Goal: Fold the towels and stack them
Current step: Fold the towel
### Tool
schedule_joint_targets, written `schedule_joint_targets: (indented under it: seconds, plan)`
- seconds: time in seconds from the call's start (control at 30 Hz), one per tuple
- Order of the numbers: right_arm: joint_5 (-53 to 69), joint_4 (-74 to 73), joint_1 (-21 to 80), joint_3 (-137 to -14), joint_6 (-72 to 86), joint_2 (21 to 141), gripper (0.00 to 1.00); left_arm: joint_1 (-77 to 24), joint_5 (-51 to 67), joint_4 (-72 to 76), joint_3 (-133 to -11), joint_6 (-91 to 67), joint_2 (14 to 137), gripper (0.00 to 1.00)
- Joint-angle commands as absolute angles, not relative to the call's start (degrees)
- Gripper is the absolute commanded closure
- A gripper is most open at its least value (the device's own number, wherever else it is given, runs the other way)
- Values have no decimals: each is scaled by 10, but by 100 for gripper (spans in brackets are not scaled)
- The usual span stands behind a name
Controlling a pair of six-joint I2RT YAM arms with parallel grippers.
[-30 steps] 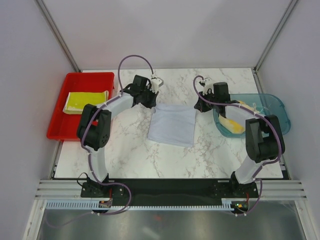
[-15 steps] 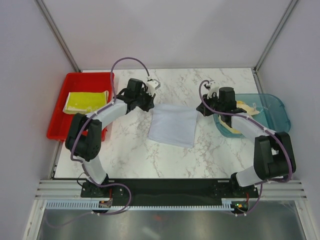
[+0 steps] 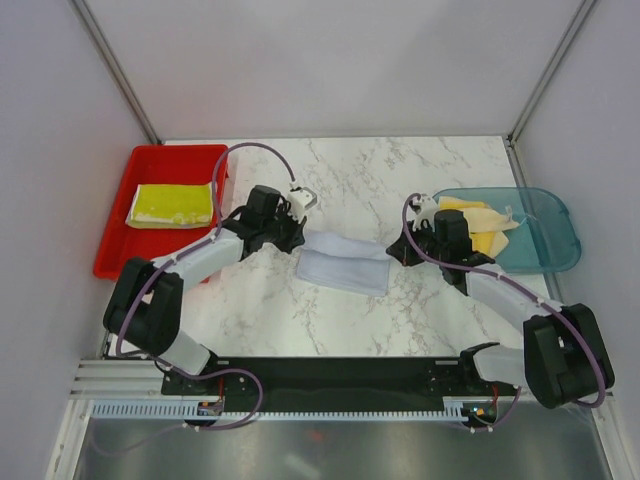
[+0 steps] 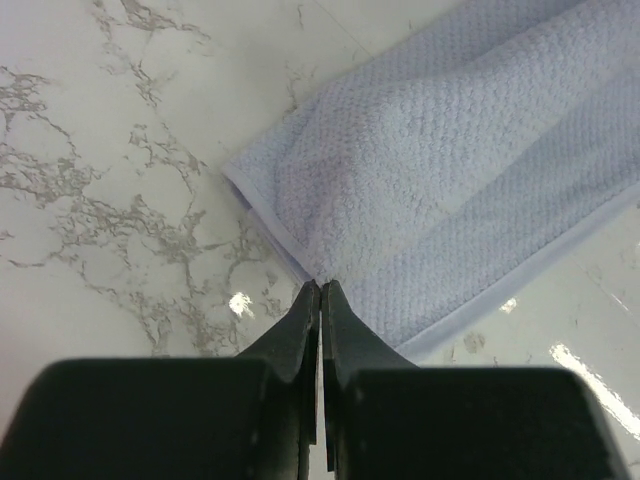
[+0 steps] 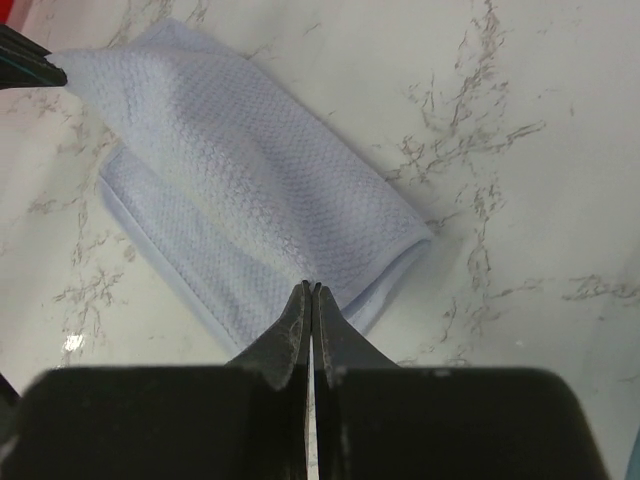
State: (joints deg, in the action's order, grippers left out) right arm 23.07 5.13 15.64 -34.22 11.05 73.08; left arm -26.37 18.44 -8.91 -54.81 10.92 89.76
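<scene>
Pinching the folded grey towel point(image 3: 343, 264), right of the red tray point(image 3: 112, 245), seemingly by its corners, with left fingers point(image 4: 320, 290) and right fingers point(image 5: 312, 292) closed.

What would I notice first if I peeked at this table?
A pale towel lies half folded in the middle of the table, with the left gripper and the right gripper each pinching one end. A bright red tray at the left holds a folded yellow towel, and a teal bin at the right holds crumpled towels.

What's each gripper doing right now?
Left gripper: closed, pinching a corner of the pale towel.
Right gripper: closed, pinching the same towel's other corner.
</scene>
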Motion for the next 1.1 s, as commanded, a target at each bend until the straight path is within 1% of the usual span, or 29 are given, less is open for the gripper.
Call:
schedule_joint_targets:
  seconds: [0.0, 0.3, 0.47, 0.57, 0.67, 0.7, 0.77, 0.8, 0.87, 0.9, 0.97, 1.0, 1.07]
  plan:
    - [221, 76, 164, -323, 148, 694, 100, -271, 173, -66, -525, 84, 846, 98]
    - [208, 72, 192, -261, 217, 636, 100, -285, 200, -93, -490, 31, 828, 98]
    - [192, 58, 208, -217, 241, 608, 100, -297, 156, -119, -485, 32, 822, 95]
    - [185, 64, 211, -193, 248, 598, 100, -304, 155, -125, -486, 31, 826, 95]
    - [195, 72, 211, -175, 256, 592, 100, -309, 135, -142, -485, 31, 826, 90]
    - [201, 75, 212, -171, 261, 592, 99, -310, 130, -147, -484, 30, 825, 86]
    - [210, 76, 214, -170, 265, 593, 94, -310, 126, -155, -487, 29, 817, 83]
    - [214, 76, 214, -168, 265, 594, 92, -310, 121, -165, -488, 29, 814, 79]
    - [231, 76, 214, -167, 271, 595, 86, -310, 106, -167, -484, 25, 796, 75]
    - [237, 76, 214, -167, 274, 595, 78, -310, 101, -168, -484, 22, 789, 69]
    - [259, 70, 214, -173, 277, 581, 72, -310, 98, -171, -486, 5, 772, 62]
    - [263, 59, 214, -178, 278, 575, 66, -310, 97, -171, -487, -15, 768, 53]
    - [266, 27, 214, -199, 280, 551, 62, -310, 139, -175, -497, -46, 767, 52]
